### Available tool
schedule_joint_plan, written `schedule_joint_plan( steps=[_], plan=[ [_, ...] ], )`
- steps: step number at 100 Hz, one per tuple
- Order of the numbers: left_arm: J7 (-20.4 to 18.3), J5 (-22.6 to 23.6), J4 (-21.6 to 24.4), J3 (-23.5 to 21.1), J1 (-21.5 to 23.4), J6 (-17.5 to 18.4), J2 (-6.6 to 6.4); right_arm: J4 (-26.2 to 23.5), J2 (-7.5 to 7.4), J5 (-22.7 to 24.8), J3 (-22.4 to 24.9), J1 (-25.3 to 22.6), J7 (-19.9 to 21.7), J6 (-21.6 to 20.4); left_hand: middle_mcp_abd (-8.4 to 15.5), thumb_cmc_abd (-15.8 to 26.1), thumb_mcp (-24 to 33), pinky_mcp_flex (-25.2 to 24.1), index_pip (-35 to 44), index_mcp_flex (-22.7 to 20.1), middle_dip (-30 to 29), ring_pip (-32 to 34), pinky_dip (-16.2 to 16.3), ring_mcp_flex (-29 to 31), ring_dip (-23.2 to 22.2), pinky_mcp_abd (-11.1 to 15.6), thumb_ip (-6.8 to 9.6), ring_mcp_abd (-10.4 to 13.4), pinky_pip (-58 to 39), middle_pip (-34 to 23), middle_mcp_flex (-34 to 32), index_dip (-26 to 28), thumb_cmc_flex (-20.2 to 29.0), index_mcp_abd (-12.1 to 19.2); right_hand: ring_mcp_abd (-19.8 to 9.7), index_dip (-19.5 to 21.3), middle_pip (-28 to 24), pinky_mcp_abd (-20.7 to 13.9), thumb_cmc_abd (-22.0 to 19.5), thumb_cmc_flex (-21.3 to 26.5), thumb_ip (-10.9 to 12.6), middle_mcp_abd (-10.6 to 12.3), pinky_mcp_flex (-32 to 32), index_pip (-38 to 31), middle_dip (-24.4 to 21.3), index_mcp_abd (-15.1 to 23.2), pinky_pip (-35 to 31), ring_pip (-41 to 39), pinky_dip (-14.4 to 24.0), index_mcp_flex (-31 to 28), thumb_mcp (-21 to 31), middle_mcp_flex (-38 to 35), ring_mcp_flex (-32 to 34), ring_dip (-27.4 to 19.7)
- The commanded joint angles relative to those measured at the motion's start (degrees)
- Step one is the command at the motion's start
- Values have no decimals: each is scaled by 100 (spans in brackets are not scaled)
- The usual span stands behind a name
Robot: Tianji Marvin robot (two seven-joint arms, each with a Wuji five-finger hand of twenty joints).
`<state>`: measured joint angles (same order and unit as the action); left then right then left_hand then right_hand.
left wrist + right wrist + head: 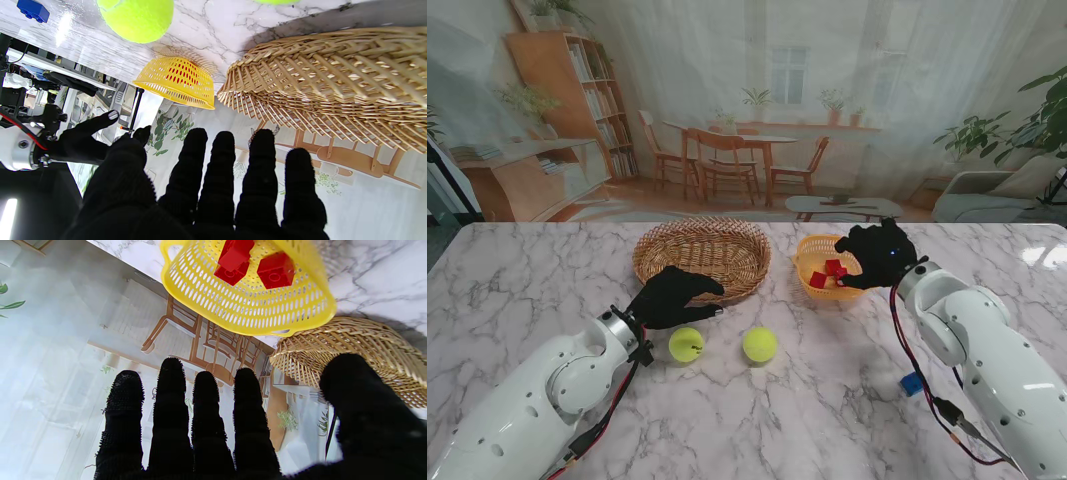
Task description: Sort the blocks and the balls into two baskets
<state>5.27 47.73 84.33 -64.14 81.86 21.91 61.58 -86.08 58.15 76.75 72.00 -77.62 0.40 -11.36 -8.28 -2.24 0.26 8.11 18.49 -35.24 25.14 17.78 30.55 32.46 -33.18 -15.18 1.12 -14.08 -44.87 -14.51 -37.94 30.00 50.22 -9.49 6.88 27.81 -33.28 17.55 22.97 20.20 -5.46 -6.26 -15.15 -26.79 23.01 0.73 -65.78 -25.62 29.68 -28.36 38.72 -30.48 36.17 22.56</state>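
- Nearest to us, at the lower right of the stand view, a blue block [911, 383] lies on the marble table [517, 290] beside our right forearm. We judge it light, stiff and sharp-edged, so a pinch across two opposite flat faces should hold. It is too small to tell which way its long axis runs.
- Farther off, at the lower centre, two tennis balls rest apart from each other: the left ball [686, 345] just nearer to us than our left hand [672, 296], and the right ball [759, 345] beside it. We expect them to be light, fuzzy and slightly springy, and apt to roll, so fingers should wrap round the widest part. Being round, they have no axis.
- Our left hand hovers with fingers spread and straight, holding nothing, its fingertips by the near rim of the wicker basket [702, 255].
- That basket sits at mid-frame, its long axis left to right, with nothing visible inside.
- To its right the yellow basket [812, 262] holds red blocks [827, 273].
- Our right hand [879, 254] hangs over that basket's right side, fingers extended, grasping nothing.
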Motion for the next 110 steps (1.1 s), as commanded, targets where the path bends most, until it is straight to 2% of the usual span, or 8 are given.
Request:
schedule_joint_plan(
  steps=[1, 30, 58, 75, 91, 110],
  plan=[
    [-76, 1, 5, 7, -3, -4, 6, -131, -70, 79, 71, -266, -73, -38, 60, 262, -148, -19, 57, -173, 14, 106, 34, 81, -37, -109, -84, 0, -85, -72, -123, 36, -7, 106, 157, 5, 120, 73, -127, -102, 189, -92, 78, 122, -21, -37, 88, 320, -51, -160, -167, -101, -118, -64],
    [-105, -9, -11, 38, -27, -15, 3, -920, -69, 457, 963, -1459, -482, -352, 69, 262, -148, -13, 59, -175, 14, 107, 35, 82, -38, -102, -83, 4, -87, -72, -123, 37, -7, 109, 166, 31, 166, 91, -131, -97, 217, -54, 60, 161, -4, -25, 99, 355, -60, -243, -286, -262, -48, -67],
    [-124, -14, -20, 61, -41, -38, 1, -1426, -49, 797, 1509, -2530, -904, -256, 61, 259, -147, -17, 61, -175, 15, 107, 35, 82, -38, -102, -82, 3, -86, -72, -119, 37, -4, 104, 173, 51, 221, 91, -148, -111, 229, -61, 59, 193, 14, -22, 101, 381, -64, -270, -350, -277, -30, -59],
    [-128, -17, -20, 62, -44, -41, 1, -1665, -38, 1063, 1681, -3134, -1170, -16, 62, 259, -148, -14, 60, -176, 14, 105, 36, 80, -38, -104, -83, 5, -87, -72, -118, 37, -5, 107, 178, 60, 246, 118, -121, -93, 235, -59, 54, 206, 22, -14, 113, 400, -71, -305, -366, -321, -4, -59],
    [-144, -12, -4, 75, -49, -75, 0, -1715, -23, 1176, 1704, -3512, -1419, 250, 60, 263, -146, -19, 59, -173, 14, 106, 36, 78, -39, -103, -82, 7, -86, -71, -115, 36, 0, 112, 190, 64, 271, 118, -96, -115, 233, -64, 53, 221, 25, -7, 114, 416, -73, -321, -381, -341, 9, -58],
    [-182, 4, 32, 100, -49, -83, -8, -1774, -19, 1334, 1764, -3865, -1421, 458, 63, 263, -148, -16, 61, -172, 15, 104, 36, 79, -38, -106, -82, 6, -87, -73, -118, 37, -6, 117, 182, 66, 319, 142, -51, -178, 230, -58, 58, 250, 24, -7, 136, 448, -85, -323, -375, -364, 25, -59]
  ],
)
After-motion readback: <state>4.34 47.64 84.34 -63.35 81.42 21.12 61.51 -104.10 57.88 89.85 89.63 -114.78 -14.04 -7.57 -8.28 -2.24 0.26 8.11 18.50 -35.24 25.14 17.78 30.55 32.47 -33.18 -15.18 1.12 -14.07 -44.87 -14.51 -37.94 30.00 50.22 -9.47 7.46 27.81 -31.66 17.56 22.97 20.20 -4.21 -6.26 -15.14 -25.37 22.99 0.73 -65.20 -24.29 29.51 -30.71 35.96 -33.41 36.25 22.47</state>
